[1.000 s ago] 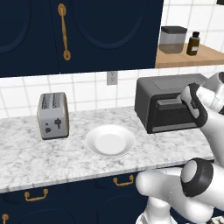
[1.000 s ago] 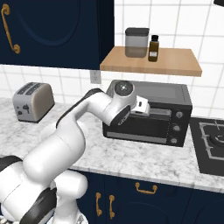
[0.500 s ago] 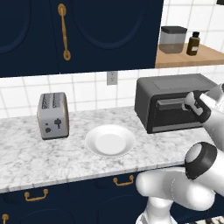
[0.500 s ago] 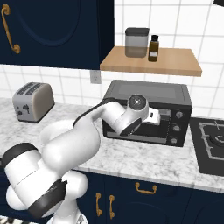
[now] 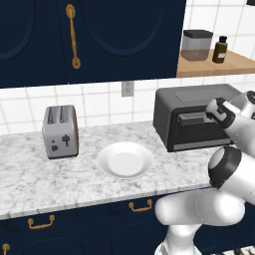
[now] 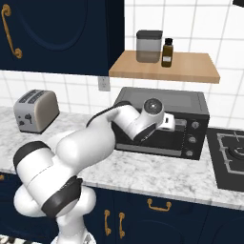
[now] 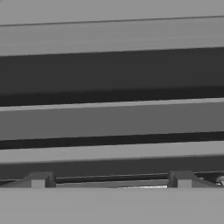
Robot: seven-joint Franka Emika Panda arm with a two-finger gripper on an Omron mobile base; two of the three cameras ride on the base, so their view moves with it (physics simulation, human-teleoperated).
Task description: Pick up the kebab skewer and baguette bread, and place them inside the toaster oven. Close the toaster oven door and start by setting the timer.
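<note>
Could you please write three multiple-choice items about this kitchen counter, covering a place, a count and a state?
1. Where is the round white plate?
A. between the silver two-slot toaster and the dark grey boxy toaster oven
B. on the shelf
C. on the hob

2. How many containers stand on the wooden shelf?
A. one
B. two
C. four

3. The toaster oven door is:
A. shut
B. dropped open
C. removed

Answers: 1 A, it lies on the marble between them; 2 B, a grey canister and a dark bottle; 3 A, the panel stands upright.
</note>
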